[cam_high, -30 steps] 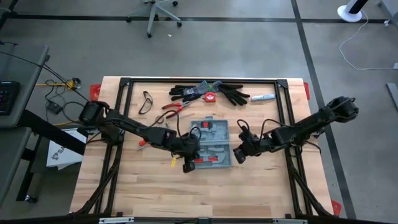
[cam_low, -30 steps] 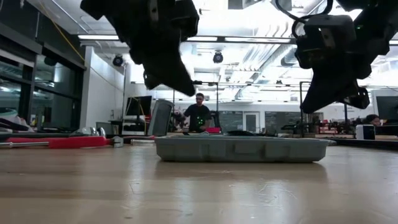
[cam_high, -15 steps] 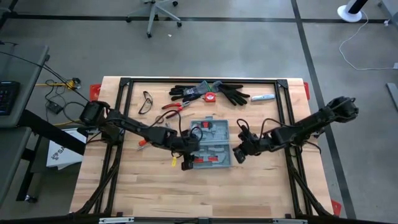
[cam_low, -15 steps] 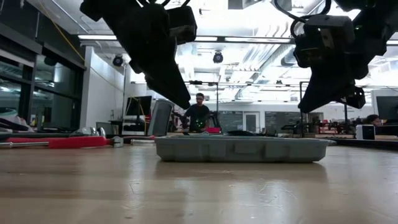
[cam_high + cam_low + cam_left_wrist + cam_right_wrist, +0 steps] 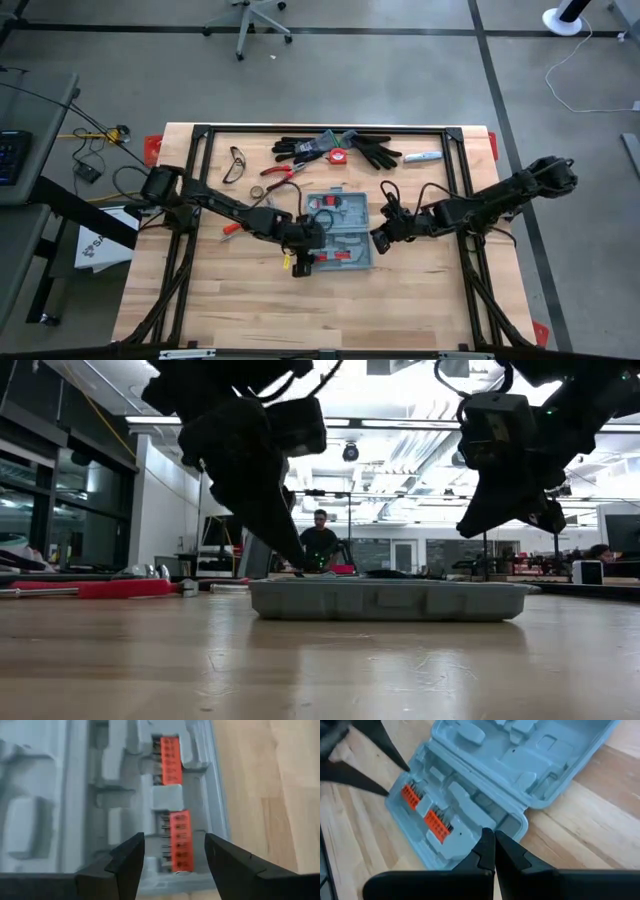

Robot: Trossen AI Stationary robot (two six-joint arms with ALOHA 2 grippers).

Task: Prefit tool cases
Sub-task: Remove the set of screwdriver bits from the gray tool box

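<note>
High view: The tool case [image 5: 338, 231] lies open and flat near the middle of the counter [image 5: 240, 310], its moulded interior facing up. The left end effector [image 5: 303, 262] sits at the case's near-left corner, having shifted slightly toward that corner over the last second. The right end effector [image 5: 380, 240] stands just beside the case's right edge, drawn a little farther up the counter than before.

Low view: The tool case [image 5: 388, 600] rests level on the counter [image 5: 320, 670]. The left end effector [image 5: 295, 555] has dropped from well above the case to reach its rim at the left end. The right end effector [image 5: 470, 525] hangs above the case's right end, apart from it.

Left wrist view: The left end effector [image 5: 174, 857] has its fingers spread, where a second ago they were nearly together. Between them shows the lower of two orange bit holders [image 5: 179, 840], seated in the tool case [image 5: 45, 795]; nothing is pinched.

Right wrist view: The right end effector [image 5: 491, 845] has its fingers pressed together and empty, hovering over the near corner of the tool case [image 5: 520, 765]. The orange bit holders [image 5: 437, 824] lie in their recesses.

Meaning for the task: The spread fingers over a seated holder suggest the left end effector is getting ready to grip or press it, so no fitting step is shown complete; several moulded recesses appear unfilled.
</note>
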